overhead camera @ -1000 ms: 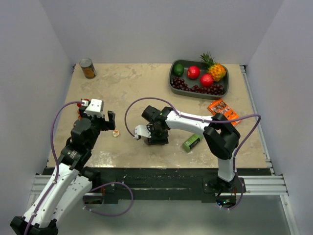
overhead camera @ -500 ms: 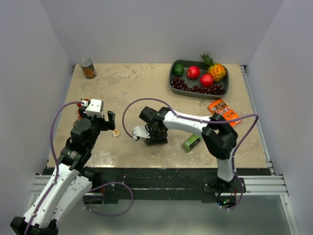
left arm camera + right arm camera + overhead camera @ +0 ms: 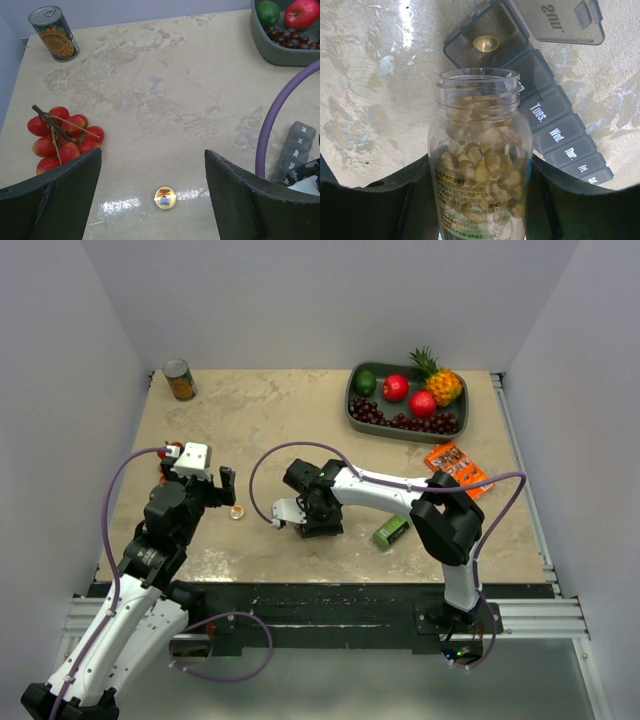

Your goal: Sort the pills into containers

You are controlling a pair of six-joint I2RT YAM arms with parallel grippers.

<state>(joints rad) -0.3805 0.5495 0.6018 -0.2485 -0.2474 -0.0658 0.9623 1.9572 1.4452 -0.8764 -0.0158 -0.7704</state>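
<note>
My right gripper is shut on a clear uncapped bottle full of yellowish-amber pills. Its mouth sits just over the grey pill container strip. The end compartment is open, its lid flipped back, with one pill inside; the other lids are shut. In the top view this gripper hides the strip. My left gripper is open and empty above a small round amber cap-like piece, which also shows in the top view. The strip's end shows in the left wrist view.
A bunch of lychees lies left of my left gripper. A tin can stands at the back left. A dark fruit tray is at the back right, with an orange packet and a green box nearer. A purple cable arcs near the strip.
My right gripper with the bottle has barely moved. The left arm has not moved.
</note>
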